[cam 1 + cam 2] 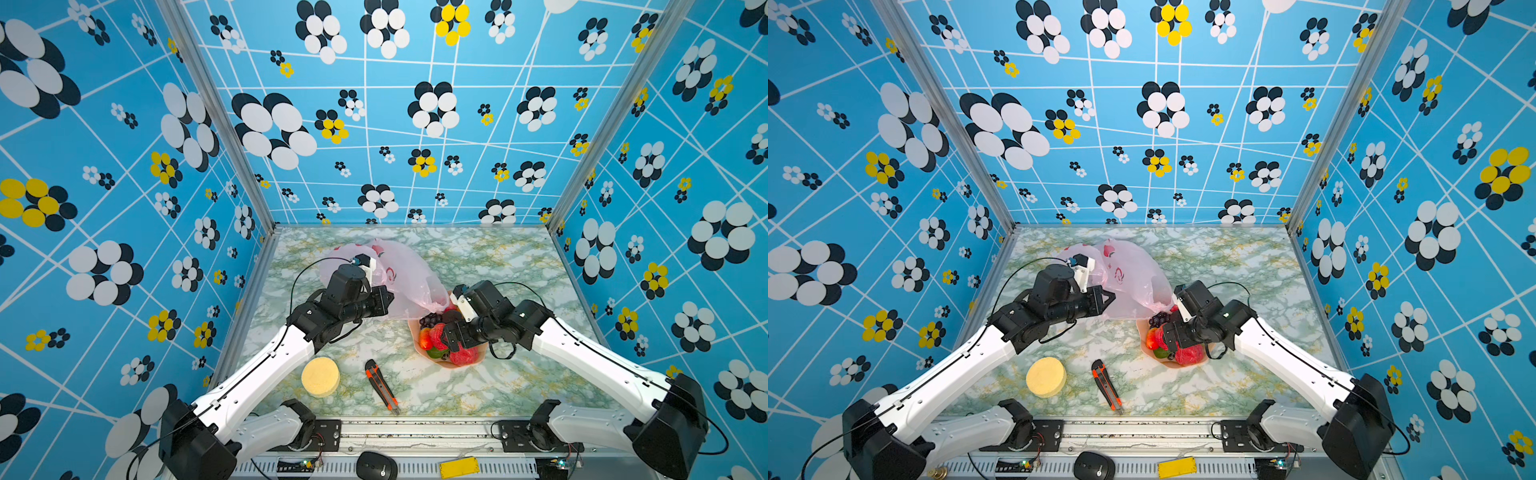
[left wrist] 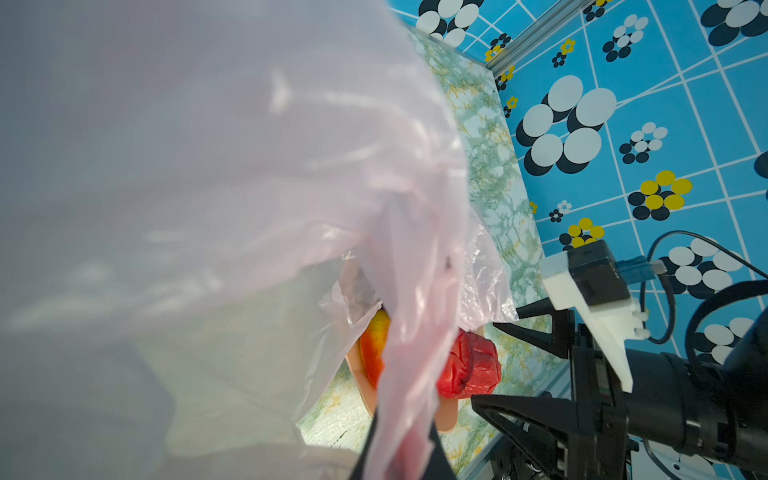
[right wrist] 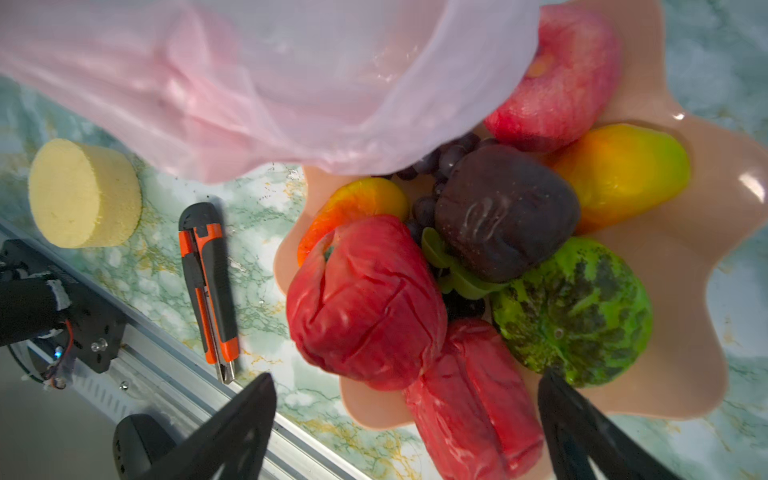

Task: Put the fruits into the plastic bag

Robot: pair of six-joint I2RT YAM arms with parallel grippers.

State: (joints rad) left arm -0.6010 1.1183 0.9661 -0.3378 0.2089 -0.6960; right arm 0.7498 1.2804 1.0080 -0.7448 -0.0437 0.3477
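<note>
Plastic bag [image 1: 409, 274] lay stretched from ten o'clock toward four, its near end draped over the bowl's [image 3: 673, 266] far rim. Fruits [image 3: 365, 299] sat heaped in that bowl, at three o'clock from table centre. I saw the left gripper [image 1: 390, 300] clamped on bag film. The right gripper [image 3: 407, 374] hung wide open over the fruits.

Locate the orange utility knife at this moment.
In a top view the utility knife lies front-centre on the table, between the yellow sponge and the fruit bowl.
</note>
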